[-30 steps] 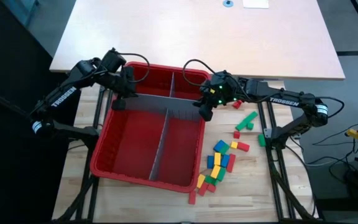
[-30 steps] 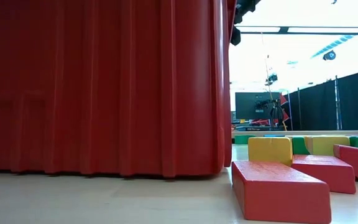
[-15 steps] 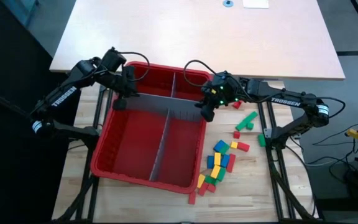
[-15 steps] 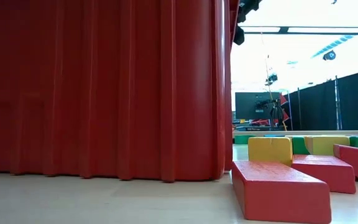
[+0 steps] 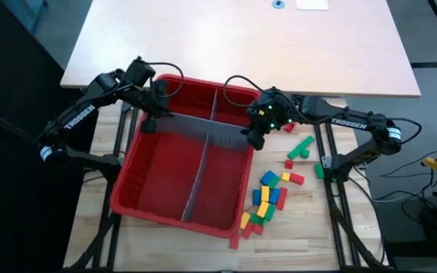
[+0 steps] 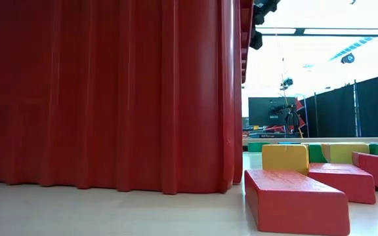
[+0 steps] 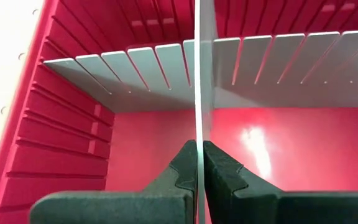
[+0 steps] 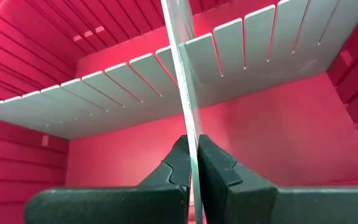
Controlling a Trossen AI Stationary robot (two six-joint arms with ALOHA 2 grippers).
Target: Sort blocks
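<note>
Red, green, blue, yellow blocks (image 5: 268, 199) lie scattered flat on table; none binned.

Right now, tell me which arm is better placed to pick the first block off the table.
The right. Its pincer sits at the big red plastic bin's right rim, beside the small coloured blocks, which all lie right of the bin. The left pincer is across it. Both are shut on the flat grey slotted divider, so it must release first.

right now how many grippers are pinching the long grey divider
2: the left gripper at the divider's left end, the right gripper at its right end, both shut on it.
</note>
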